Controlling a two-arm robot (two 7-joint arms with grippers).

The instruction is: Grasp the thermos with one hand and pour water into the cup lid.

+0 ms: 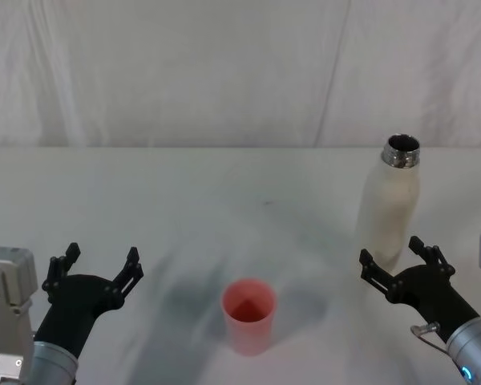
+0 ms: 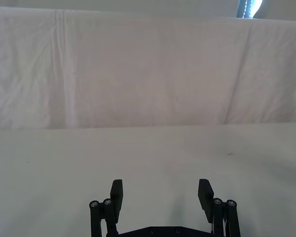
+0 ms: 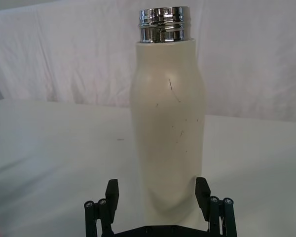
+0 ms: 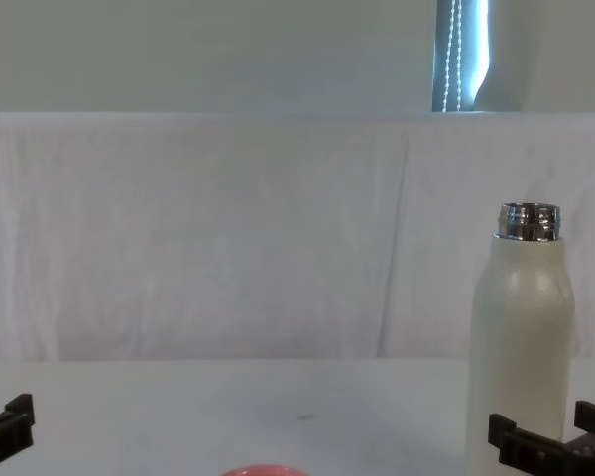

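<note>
The cream-white thermos stands upright at the right of the table, its steel neck uncapped. In the right wrist view the thermos rises just ahead of my right gripper. That gripper is open, its fingers flanking the bottle's lower body without closing on it. The pink-red cup lid sits open side up near the front middle; only its rim shows in the chest view. My left gripper hovers open at the front left, nothing between its fingers.
A white cloth covers the table. A white draped backdrop hangs along the table's far edge. Bare cloth stretches between the cup lid and the thermos and across the left half.
</note>
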